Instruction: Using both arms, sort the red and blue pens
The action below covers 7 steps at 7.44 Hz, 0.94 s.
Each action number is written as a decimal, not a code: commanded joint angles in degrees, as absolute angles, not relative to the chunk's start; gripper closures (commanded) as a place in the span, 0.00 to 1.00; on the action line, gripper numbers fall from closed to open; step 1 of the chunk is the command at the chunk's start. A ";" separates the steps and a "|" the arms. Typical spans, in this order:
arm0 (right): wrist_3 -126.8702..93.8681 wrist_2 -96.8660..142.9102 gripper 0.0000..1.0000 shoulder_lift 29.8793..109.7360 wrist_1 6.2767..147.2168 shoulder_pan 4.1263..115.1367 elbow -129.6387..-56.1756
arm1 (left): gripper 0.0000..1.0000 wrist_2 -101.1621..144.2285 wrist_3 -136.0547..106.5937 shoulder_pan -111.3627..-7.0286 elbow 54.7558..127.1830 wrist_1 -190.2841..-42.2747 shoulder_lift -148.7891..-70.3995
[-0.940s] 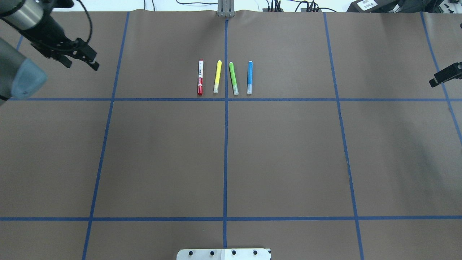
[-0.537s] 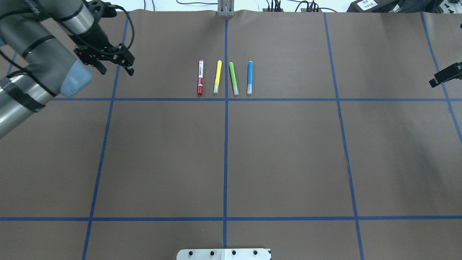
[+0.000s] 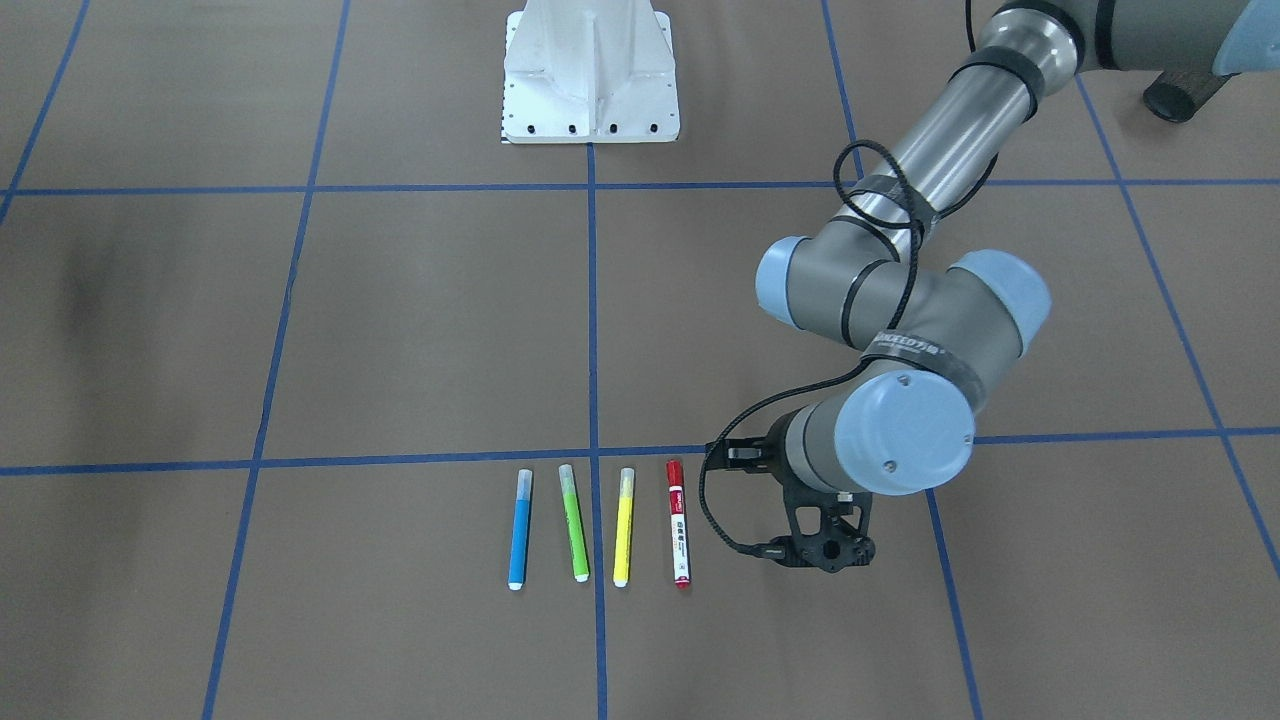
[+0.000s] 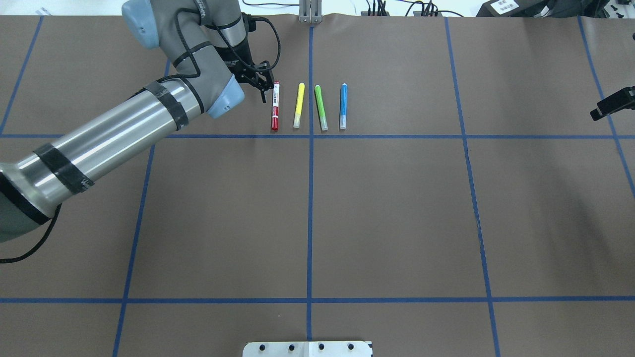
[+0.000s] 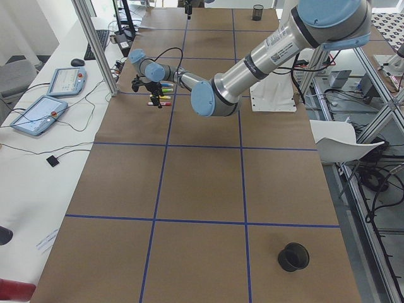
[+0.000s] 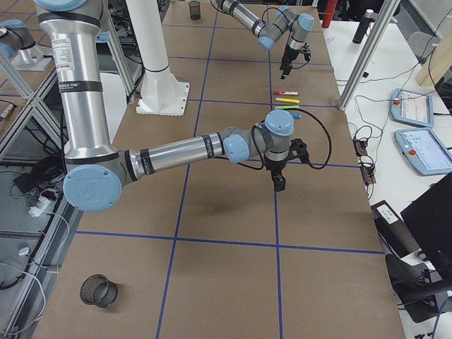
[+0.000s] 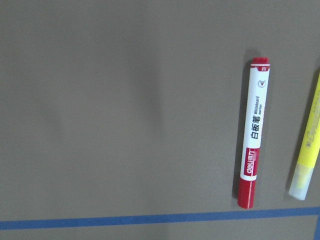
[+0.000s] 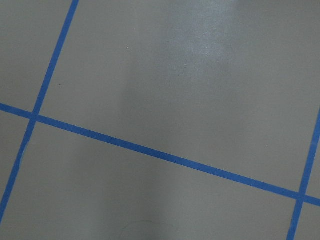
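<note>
Since half a second ago the left gripper [image 4: 263, 91] has swept from the left side of the desk [image 4: 397, 208] to just beside the red pen [image 4: 275, 105] — whether its jaws are apart cannot be told. The blue pen [image 4: 343, 106] lies at the row's other end; the right gripper [image 4: 612, 103], jaws unreadable too, waits well apart. Centring across the barrel — clear of the yellow marker [image 4: 299, 105] — looks wise.

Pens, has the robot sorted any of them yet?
Not yet. The red pen and blue pen lie in their row, untouched. The left claw hovers beside the red pen, holding nothing. The right claw is far off to the side. Both pens are left to move.
</note>
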State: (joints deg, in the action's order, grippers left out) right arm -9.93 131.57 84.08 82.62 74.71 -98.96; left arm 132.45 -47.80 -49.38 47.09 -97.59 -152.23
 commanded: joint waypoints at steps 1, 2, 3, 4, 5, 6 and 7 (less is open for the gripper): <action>-9.93 131.57 0.00 84.11 82.62 74.71 -98.96 | 0.07 128.24 -52.64 -46.50 40.26 -105.36 -154.69; -9.93 131.57 0.00 84.11 82.62 74.71 -98.96 | 0.07 128.15 -52.82 -45.80 40.34 -105.38 -154.95; -9.93 131.57 0.00 84.11 82.62 74.71 -98.96 | 0.12 128.14 -53.69 -45.09 40.34 -105.64 -155.21; -9.93 131.49 0.00 84.11 82.62 74.71 -98.96 | 0.20 127.27 -54.22 -44.39 40.43 -105.64 -155.91; -9.93 131.48 0.00 84.11 82.62 74.71 -98.79 | 0.49 127.27 -54.58 -43.95 40.43 -105.64 -155.92; -9.93 131.48 0.00 84.11 82.62 74.71 -98.70 | 0.57 126.57 -54.58 -43.51 40.52 -105.73 -155.92; -9.93 131.48 0.00 84.11 82.62 74.71 -98.61 | 0.60 126.13 -54.49 -43.24 40.52 -105.73 -155.83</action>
State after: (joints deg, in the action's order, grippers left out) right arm -9.93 131.49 84.11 82.62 74.71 -98.73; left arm 126.76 -54.47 -43.71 40.48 -105.69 -155.85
